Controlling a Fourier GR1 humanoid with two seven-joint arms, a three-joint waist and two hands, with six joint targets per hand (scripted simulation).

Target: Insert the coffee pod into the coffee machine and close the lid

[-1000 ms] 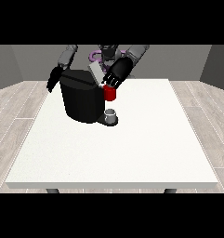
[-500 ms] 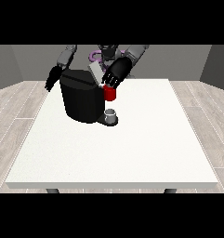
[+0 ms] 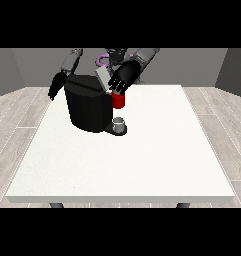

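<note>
The black coffee machine (image 3: pixel 88 107) stands at the table's back left. Its grey lid (image 3: pixel 101 78) is tilted up at the top. The hand at the view's right (image 3: pixel 125 76) hovers just right of the lid, with straight fingers pointing down at the lid and at a red thing at the machine (image 3: pixel 118 100). A small grey thing (image 3: pixel 120 123) sits on the machine's base under the red thing; I cannot tell whether it is the pod. The hand at the view's left (image 3: pixel 56 87) hangs beside the machine's left side, fingers relaxed and holding nothing.
The white table (image 3: pixel 142 160) stretches wide in front of and to the right of the machine. The robot's torso (image 3: pixel 114 56) is behind the machine at the far edge.
</note>
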